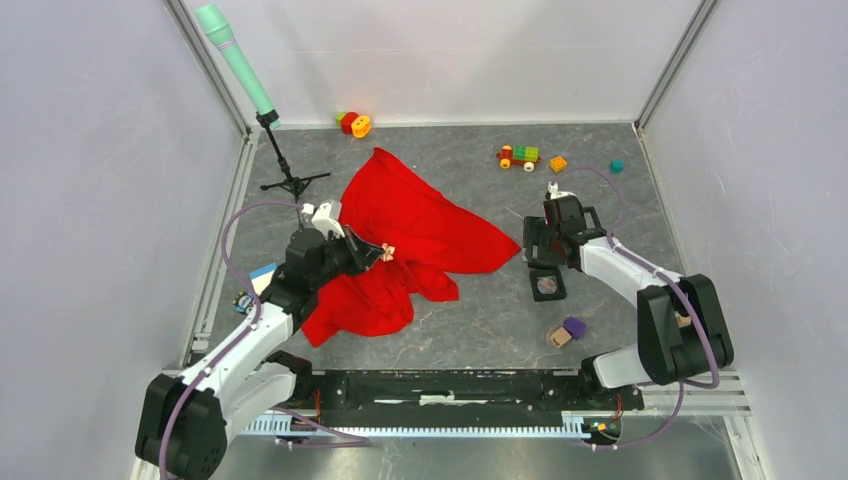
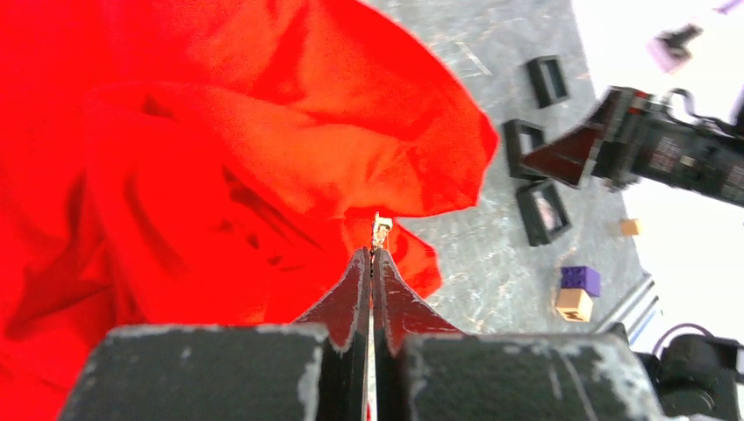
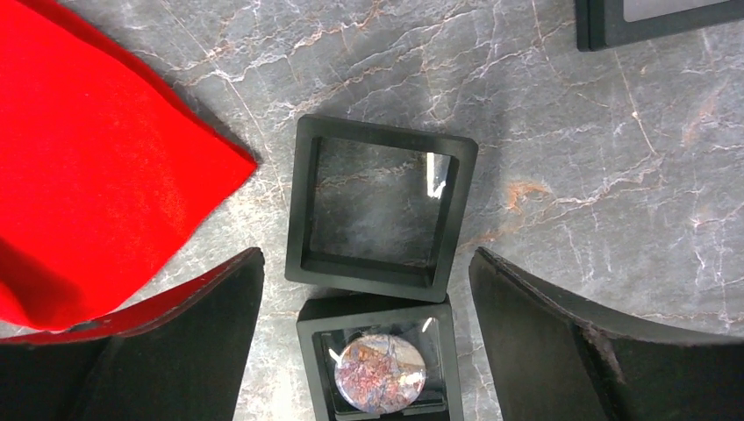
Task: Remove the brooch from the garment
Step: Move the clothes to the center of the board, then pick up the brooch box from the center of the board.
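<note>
The garment (image 1: 420,225) is a large red cloth spread and bunched left of the table's centre; it fills the left of the left wrist view (image 2: 219,149). My left gripper (image 1: 376,252) hovers over its near folds, shut, tips (image 2: 372,256) pressed together. The brooch (image 2: 380,230), tiny and pale, sticks out from those tips (image 1: 388,252); whether it is still pinned to the fabric I cannot tell. My right gripper (image 1: 548,252) is to the right of the cloth, open (image 3: 367,267), straddling two black square cases.
Under the right gripper lie an empty black case (image 3: 377,206) and one holding a round mottled disc (image 3: 382,368); a third case (image 3: 658,17) lies beyond. A toy train (image 1: 518,156), small blocks (image 1: 567,332) and a microphone stand (image 1: 290,180) sit around the table.
</note>
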### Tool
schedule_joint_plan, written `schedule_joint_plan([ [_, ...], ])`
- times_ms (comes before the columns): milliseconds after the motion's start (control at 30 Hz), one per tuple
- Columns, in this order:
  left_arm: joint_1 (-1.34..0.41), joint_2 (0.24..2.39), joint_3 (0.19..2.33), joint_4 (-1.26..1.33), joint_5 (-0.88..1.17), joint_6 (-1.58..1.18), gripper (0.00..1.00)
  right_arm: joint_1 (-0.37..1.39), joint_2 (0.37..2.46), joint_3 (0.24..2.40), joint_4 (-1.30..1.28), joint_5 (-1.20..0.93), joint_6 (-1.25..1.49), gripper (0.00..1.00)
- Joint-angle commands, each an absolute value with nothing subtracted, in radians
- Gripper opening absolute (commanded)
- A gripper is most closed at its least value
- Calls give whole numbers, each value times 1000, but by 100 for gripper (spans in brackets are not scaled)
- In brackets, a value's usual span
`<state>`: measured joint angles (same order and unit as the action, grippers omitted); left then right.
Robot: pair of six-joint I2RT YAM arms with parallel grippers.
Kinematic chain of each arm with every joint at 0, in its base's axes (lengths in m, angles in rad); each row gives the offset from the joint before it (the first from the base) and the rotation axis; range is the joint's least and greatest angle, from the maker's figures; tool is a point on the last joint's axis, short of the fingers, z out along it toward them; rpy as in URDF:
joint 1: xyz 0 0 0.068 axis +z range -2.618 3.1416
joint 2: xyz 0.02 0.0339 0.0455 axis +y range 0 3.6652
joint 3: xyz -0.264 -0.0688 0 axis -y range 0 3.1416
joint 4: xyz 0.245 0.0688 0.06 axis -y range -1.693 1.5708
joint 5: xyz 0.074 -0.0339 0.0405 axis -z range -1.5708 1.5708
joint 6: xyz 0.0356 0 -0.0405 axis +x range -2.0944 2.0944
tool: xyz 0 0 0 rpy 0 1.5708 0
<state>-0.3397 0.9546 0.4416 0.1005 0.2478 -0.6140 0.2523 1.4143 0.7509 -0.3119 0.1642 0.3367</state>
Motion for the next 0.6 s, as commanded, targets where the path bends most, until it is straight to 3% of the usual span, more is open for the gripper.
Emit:
schedule_joint_plan([
  [0,-384,882,400,236,302,-545,2,250,1457,793,-266,200,353,90],
  [233,-410,853,392,258,323,-527,2,250,1511,803,-251,190,377,83],
  [333,-411,853,389,258,333,-522,2,250,1497,808,-258,186,372,72],
  [400,-413,854,387,270,347,-521,2,250,1451,797,-249,167,359,69],
  [467,-416,861,384,282,358,-519,2,250,1392,784,-219,39,295,61],
  [567,-422,897,392,276,348,-515,2,252,1294,741,-163,-228,229,58],
])
